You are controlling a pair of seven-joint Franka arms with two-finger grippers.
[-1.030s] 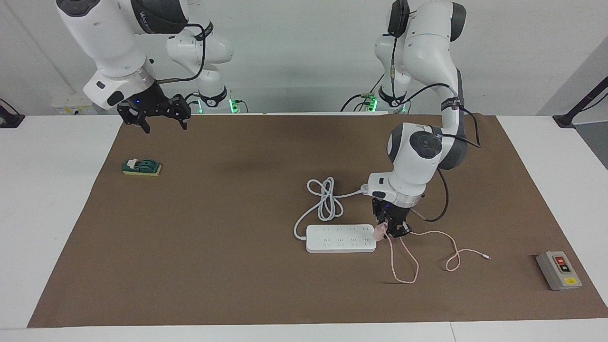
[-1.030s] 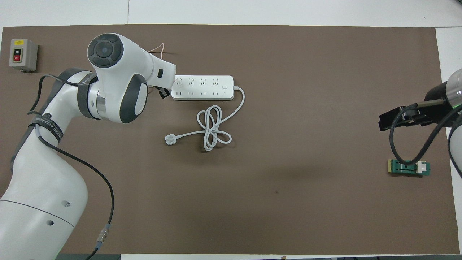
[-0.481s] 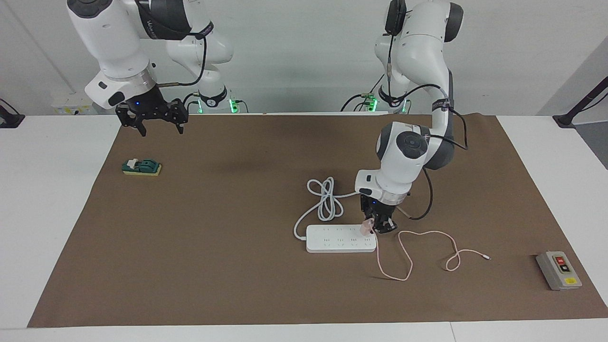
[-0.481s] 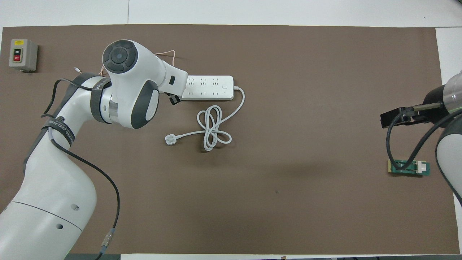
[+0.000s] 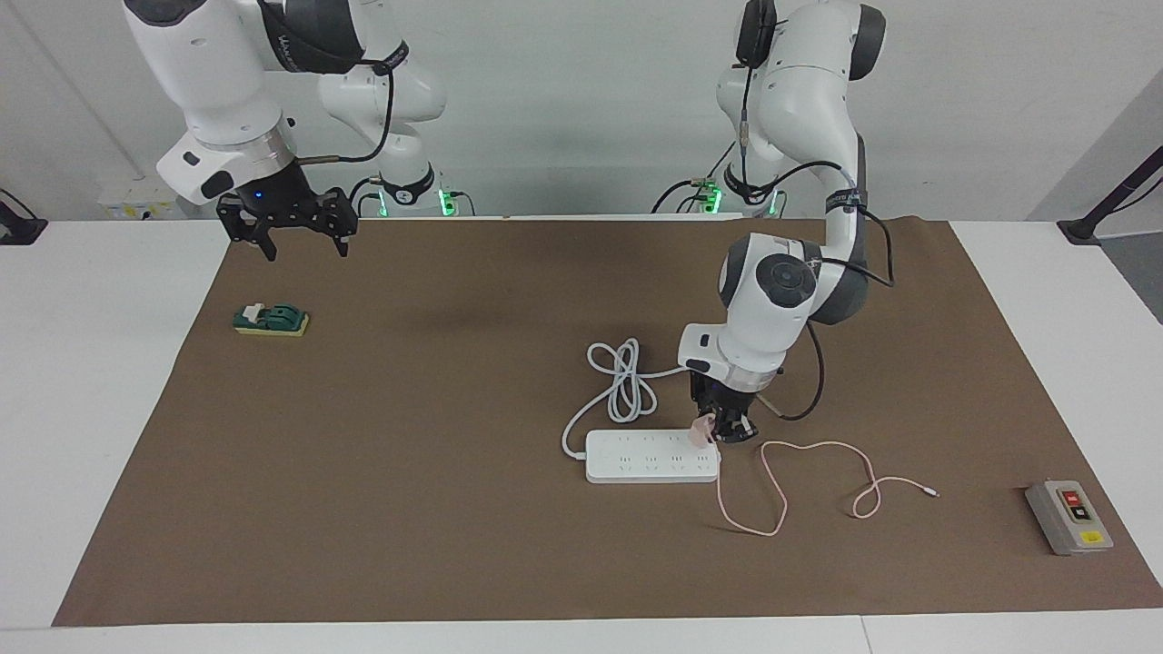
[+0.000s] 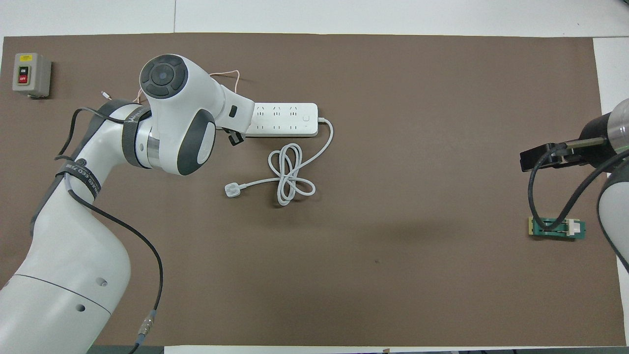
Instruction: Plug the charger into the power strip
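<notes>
Left claw [image 5: 720, 434]: clamped shut on the charger [image 5: 700, 433], which is held low over the end of the power strip [image 5: 651, 456] nearest the left arm's side. The pink cube is seen at the strip's upper surface, over the last outlets of the row closer to the robots; whether its prongs are seated cannot be told. The grip from above is judged to allow a straight downward push into a socket. In the overhead view the charger is hidden under the left arm's wrist.

Charger cable [image 5: 818, 472]: trails away from the cube toward the left arm's end of the tabletop in loose loops, its free tip lying on the brown mat [image 5: 409, 509].

Power strip: lies flat, outlets up, long axis running along the tabletop's length; its thick white cord [image 5: 622, 381] is coiled nearer to the robots.

Right claw [image 5: 283, 225]: fingers spread, nothing held, raised over the mat's right end, waiting.
</notes>
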